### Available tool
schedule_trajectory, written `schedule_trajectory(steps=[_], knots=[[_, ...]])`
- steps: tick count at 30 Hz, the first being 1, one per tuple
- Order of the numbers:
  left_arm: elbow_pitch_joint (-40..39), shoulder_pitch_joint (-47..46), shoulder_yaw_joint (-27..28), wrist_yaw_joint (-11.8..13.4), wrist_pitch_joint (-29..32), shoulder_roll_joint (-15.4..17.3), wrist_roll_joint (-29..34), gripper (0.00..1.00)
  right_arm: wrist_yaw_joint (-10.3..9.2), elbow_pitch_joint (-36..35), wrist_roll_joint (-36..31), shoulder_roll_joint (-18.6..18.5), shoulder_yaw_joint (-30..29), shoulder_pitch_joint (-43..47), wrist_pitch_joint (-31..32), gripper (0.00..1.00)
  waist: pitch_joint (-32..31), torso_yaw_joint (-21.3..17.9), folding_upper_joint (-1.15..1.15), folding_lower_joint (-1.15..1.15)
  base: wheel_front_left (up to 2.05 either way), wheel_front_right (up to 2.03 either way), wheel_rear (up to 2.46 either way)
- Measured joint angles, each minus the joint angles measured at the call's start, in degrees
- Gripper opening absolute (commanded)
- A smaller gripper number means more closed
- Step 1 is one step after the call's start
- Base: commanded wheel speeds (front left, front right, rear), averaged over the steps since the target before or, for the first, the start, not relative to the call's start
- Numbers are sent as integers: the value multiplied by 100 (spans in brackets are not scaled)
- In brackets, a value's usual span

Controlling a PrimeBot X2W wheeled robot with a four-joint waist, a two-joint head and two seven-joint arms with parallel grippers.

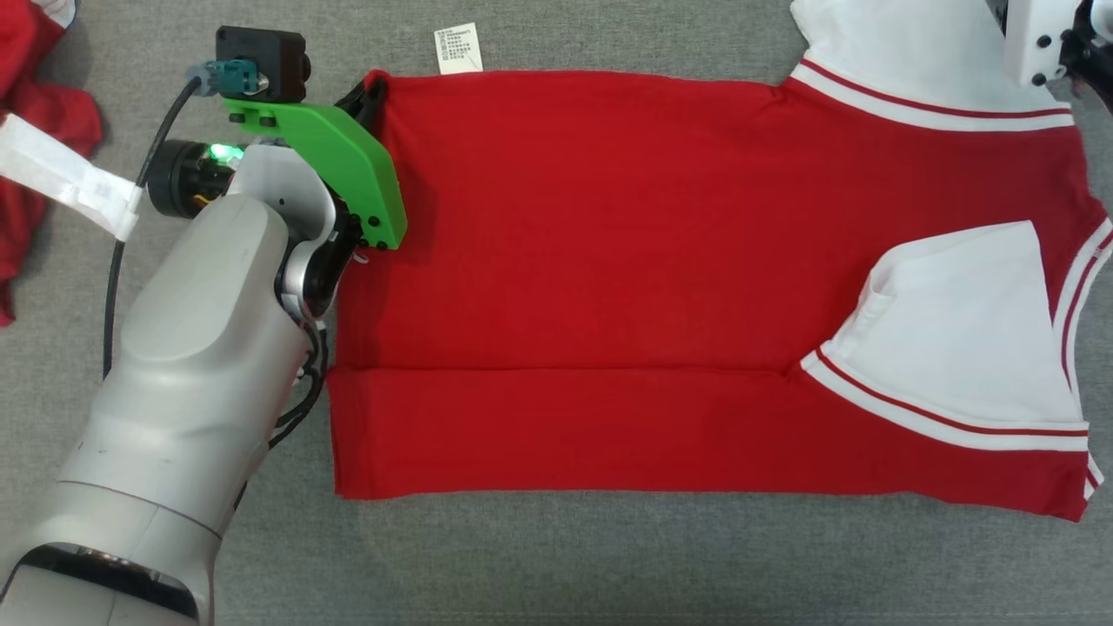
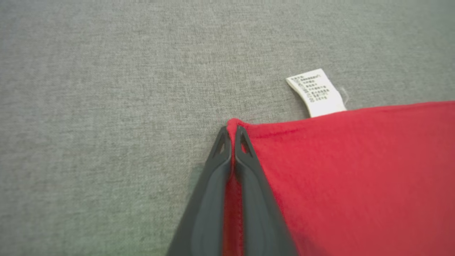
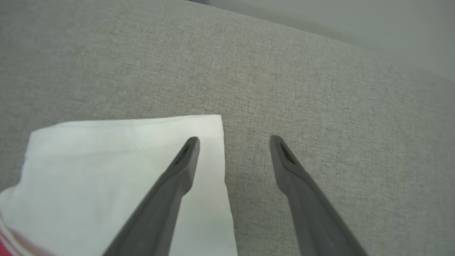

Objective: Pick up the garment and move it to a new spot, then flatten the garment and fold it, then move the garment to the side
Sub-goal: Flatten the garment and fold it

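The garment (image 1: pixel 626 278), a red shirt with white sleeves, lies flat across the grey cloth surface, its lower edge folded up along a crease. My left gripper (image 1: pixel 369 91) sits at the garment's far left corner and is shut on that red corner (image 2: pixel 231 125); the left wrist view has the two dark fingers pinched together with red fabric between them. A white care label (image 2: pixel 318 91) sticks out just beyond. My right gripper (image 3: pixel 234 142) stands open above the edge of the far white sleeve (image 3: pixel 117 170), one finger over the sleeve, the other over bare surface.
More red and white clothing (image 1: pixel 35 148) lies bunched at the left edge of the head view. The grey surface (image 1: pixel 609 565) stretches in front of the garment. In the right wrist view the surface's far edge (image 3: pixel 320 35) runs across the top.
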Motion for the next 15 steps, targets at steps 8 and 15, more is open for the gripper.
schedule_trajectory(steps=[8,15], knots=[[-36,-127,-67,-99,-213,-256,4,0,-5,153,-311,-202,324,-211,476,100,248,327,0,0,0,0,0],[-15,-204,-115,-147,-438,-298,35,0,-13,-41,-118,-231,325,-247,527,0,349,436,0,0,0,0,0]])
